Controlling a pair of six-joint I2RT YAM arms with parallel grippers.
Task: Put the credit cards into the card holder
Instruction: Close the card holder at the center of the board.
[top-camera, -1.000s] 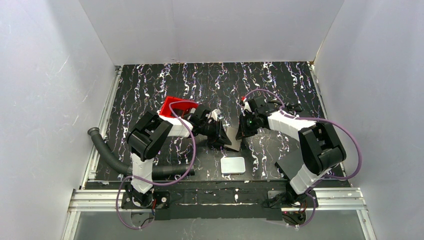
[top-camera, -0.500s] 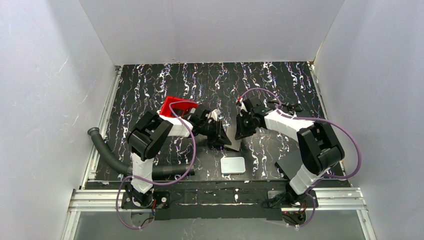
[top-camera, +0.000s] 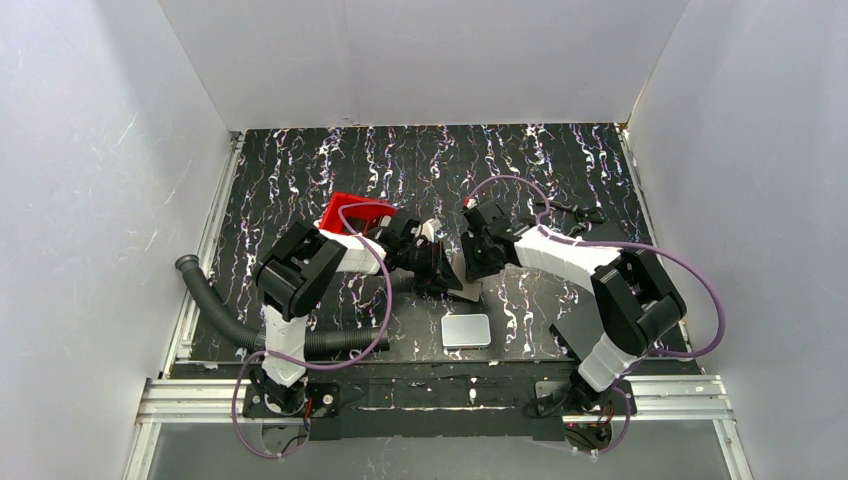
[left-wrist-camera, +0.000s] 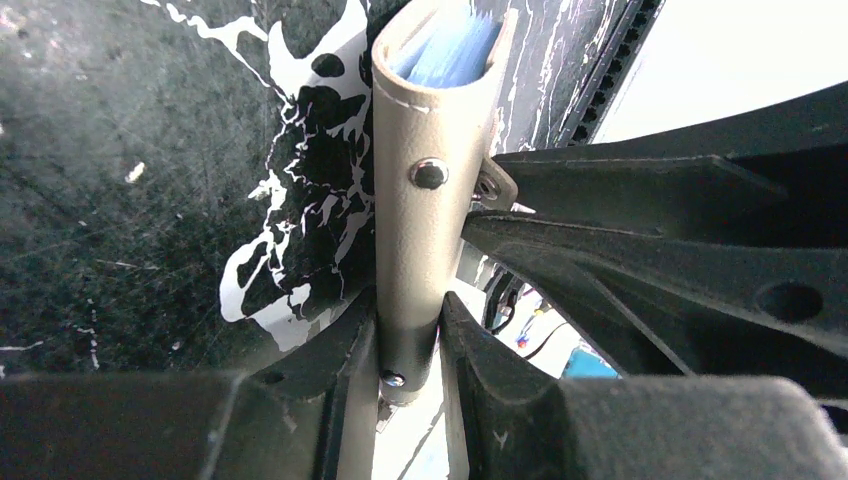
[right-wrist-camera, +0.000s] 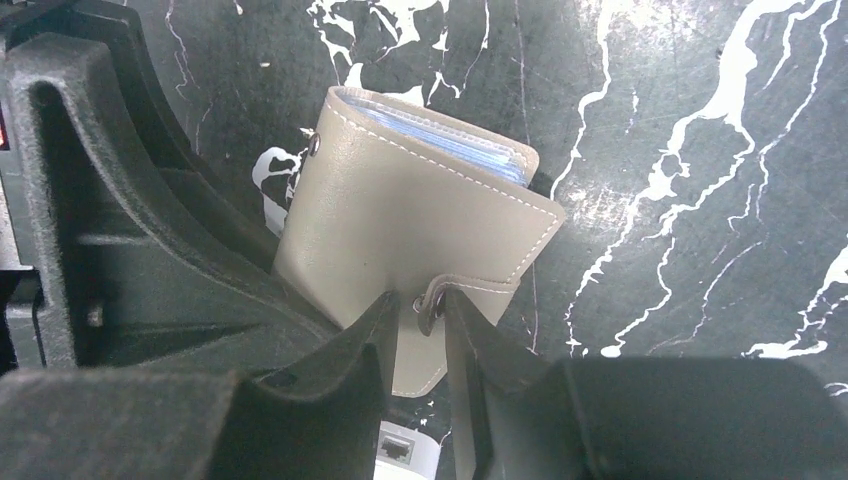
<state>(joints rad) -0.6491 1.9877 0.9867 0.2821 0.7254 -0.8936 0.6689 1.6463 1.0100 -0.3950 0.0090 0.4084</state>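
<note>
Clenched on the spine of a small grey-beige stitched leather card holder (left-wrist-camera: 432, 190) with the left gripper (left-wrist-camera: 410, 325); holder kept on edge near the middle of the black, white-veined marbled table (top-camera: 400, 160); cannot tell whether its lower edge touches the surface. Reached from the opposite side by the right gripper (right-wrist-camera: 418, 305), fingers (right-wrist-camera: 375, 330) part open around the holder's snap tab; both grippers meeting at the holder in the top view. Tucked inside, between the covers: thin pale blue plastic sleeves (right-wrist-camera: 450, 142), only their edges showing at the open end. Lying flat nearer the arm bases, apart from the holder: a white rounded-corner slab (top-camera: 466, 330). Behind the left arm: a red open plastic tray (top-camera: 343, 210).
</note>
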